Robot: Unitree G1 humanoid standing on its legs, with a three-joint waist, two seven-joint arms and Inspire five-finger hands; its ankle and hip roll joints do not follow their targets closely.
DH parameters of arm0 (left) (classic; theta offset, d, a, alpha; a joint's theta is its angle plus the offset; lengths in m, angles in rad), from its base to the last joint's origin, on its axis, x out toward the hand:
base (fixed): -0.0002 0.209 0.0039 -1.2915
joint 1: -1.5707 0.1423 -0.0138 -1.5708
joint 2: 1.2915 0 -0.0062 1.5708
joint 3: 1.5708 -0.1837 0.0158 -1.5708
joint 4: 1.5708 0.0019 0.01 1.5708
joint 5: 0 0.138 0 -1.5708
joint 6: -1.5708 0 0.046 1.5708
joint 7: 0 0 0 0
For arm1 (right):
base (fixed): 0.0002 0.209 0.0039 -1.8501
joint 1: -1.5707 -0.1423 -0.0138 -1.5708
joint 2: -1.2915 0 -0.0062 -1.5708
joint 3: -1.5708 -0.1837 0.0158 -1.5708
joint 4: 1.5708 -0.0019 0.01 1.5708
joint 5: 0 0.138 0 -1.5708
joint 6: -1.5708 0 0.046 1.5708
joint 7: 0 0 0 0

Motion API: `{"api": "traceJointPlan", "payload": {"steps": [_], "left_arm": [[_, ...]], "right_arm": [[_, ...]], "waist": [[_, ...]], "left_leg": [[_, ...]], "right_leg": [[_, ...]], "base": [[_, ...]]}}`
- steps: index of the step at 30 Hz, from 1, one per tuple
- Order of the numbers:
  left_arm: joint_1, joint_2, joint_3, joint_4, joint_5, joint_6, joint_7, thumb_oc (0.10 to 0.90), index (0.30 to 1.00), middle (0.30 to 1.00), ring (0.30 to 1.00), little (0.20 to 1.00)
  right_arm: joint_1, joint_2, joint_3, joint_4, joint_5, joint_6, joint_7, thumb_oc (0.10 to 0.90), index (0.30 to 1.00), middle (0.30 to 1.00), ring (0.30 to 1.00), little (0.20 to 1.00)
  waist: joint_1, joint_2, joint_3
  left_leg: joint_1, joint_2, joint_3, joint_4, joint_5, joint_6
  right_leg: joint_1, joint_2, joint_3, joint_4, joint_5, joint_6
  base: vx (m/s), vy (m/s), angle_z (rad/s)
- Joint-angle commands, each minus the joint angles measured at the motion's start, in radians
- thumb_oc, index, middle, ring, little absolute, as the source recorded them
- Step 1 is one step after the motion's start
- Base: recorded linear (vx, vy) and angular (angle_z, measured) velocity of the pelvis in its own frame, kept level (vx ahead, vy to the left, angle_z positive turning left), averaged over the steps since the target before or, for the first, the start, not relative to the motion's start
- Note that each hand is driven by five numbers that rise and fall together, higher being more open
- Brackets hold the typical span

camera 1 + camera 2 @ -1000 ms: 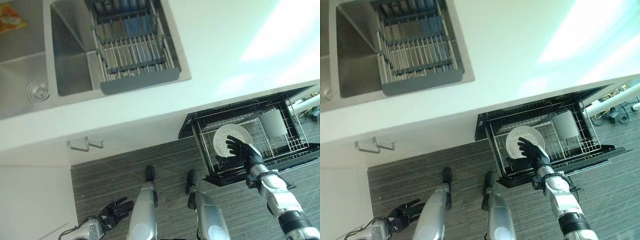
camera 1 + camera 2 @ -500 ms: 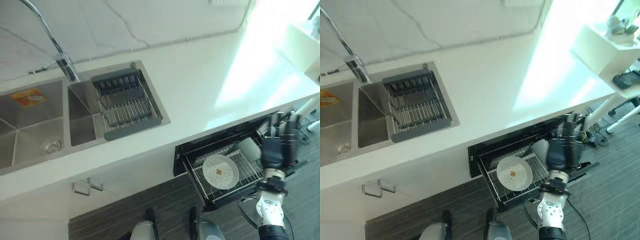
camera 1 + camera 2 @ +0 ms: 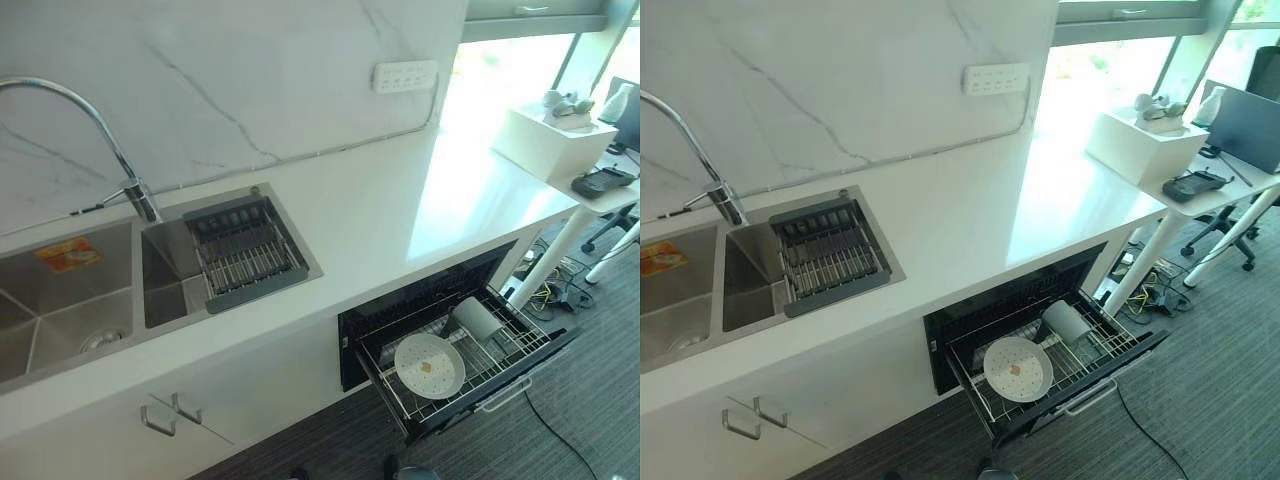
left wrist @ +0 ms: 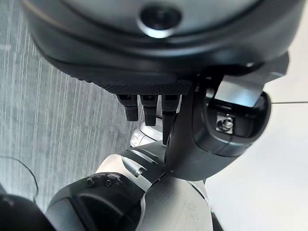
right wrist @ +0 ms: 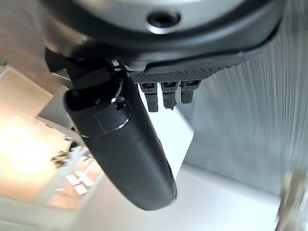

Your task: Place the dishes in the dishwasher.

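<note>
Plate (image 3: pixel 429 365) flat in pulled-out dishwasher rack (image 3: pixel 505 352), beside cup (image 3: pixel 477 318). Left hand (image 4: pixel 154 72), right hand (image 5: pixel 163 72): fingers straight, empty.

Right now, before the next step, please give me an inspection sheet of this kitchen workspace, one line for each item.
Surface: white countertop, bare where it shows.
Job's things: white plate and white cup lie in the pulled-out dishwasher rack.
Clutter: grey drying rack sits over the right sink basin; orange item in the left basin.
Hands: left hand and right hand are open and hold nothing, each seen in its own wrist view.
Cables: cable on the floor near the dishwasher; a tangle under the side desk.
Surroundings: faucet, wall socket strip, cabinet handles.
</note>
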Motion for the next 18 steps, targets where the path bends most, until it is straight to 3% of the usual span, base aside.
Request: {"api": "traceJointPlan", "payload": {"steps": [1,2,5,9,10,13,14,18], "left_arm": [[-0.040,-0.027,0.000,-0.024,0.047,0.014,-0.058,0.800,0.900,0.900,0.900,0.900],[-0.041,-0.027,-0.003,-0.026,0.051,0.013,-0.055,0.800,0.900,0.900,0.900,0.900],[-0.038,-0.037,-0.012,-0.035,0.069,0.012,-0.036,0.800,0.900,0.900,0.900,0.900],[-0.030,-0.043,-0.018,-0.042,0.079,0.012,-0.018,0.800,0.900,0.900,0.900,0.900],[-0.026,-0.042,-0.028,-0.055,0.072,0.019,-0.004,0.800,0.900,0.900,0.900,0.900],[-0.030,-0.040,-0.053,-0.070,0.059,0.020,0.001,0.800,0.900,0.900,0.900,0.900],[-0.034,-0.041,-0.075,-0.085,0.051,0.015,-0.001,0.800,0.900,0.900,0.900,0.900],[-0.038,-0.041,-0.116,-0.115,0.059,-0.004,-0.007,0.800,0.900,0.900,0.900,0.900]], "right_arm": [[-0.018,-0.078,0.063,-0.011,-0.146,0.112,-0.041,0.800,0.900,0.900,0.900,0.900],[-0.010,-0.077,0.075,0.022,-0.180,0.152,-0.070,0.800,0.900,0.900,0.900,0.900],[-0.002,-0.059,0.136,0.095,-0.450,0.232,-0.271,0.800,0.900,0.900,0.900,0.900],[-0.002,-0.014,0.234,0.094,-0.623,0.305,-0.312,0.800,0.900,0.900,0.900,0.900],[-0.008,0.012,0.310,0.068,-0.737,0.346,-0.333,0.800,0.900,0.900,0.900,0.900],[-0.026,0.023,0.411,0.022,-0.860,0.404,-0.332,0.800,0.900,0.900,0.900,0.900],[-0.041,0.020,0.492,-0.021,-0.946,0.437,-0.322,0.800,0.900,0.900,0.900,0.900],[-0.092,-0.029,0.642,-0.057,-1.150,0.496,-0.273,0.800,0.900,0.900,0.900,0.900]], "waist": [[0.013,-0.017,0.077],[0.015,-0.017,0.078],[0.023,-0.013,0.081],[0.035,-0.008,0.088],[0.041,-0.001,0.097],[0.047,0.011,0.114],[0.050,0.020,0.128],[0.068,0.029,0.170]], "left_leg": [[0.031,0.025,-0.010,0.095,-0.200,-0.017],[0.031,0.025,-0.011,0.095,-0.200,-0.017],[0.031,0.024,-0.016,0.095,-0.197,-0.014],[0.026,0.018,-0.027,0.095,-0.194,-0.009],[0.017,0.018,-0.034,0.095,-0.188,-0.008],[-0.005,0.014,-0.047,0.095,-0.178,-0.008],[-0.029,0.008,-0.057,0.095,-0.168,-0.010],[-0.054,-0.005,-0.074,0.095,-0.161,-0.011]], "right_leg": [[0.101,-0.037,-0.022,0.044,-0.187,0.021],[0.102,-0.038,-0.025,0.044,-0.188,0.021],[0.108,-0.040,-0.032,0.044,-0.190,0.018],[0.116,-0.041,-0.043,0.044,-0.195,0.013],[0.116,-0.042,-0.052,0.044,-0.199,0.007],[0.103,-0.044,-0.062,0.044,-0.200,-0.002],[0.086,-0.046,-0.068,0.044,-0.199,-0.007],[0.069,-0.051,-0.080,0.044,-0.199,-0.014]], "base": [[0.04,0.003,0.09],[0.04,-0.002,0.13],[0.03,-0.010,-0.09],[0.04,-0.013,0.13],[0.03,0.006,0.09],[-0.05,0.027,0.12],[-0.11,0.047,0.33],[-0.11,0.025,0.24]]}}
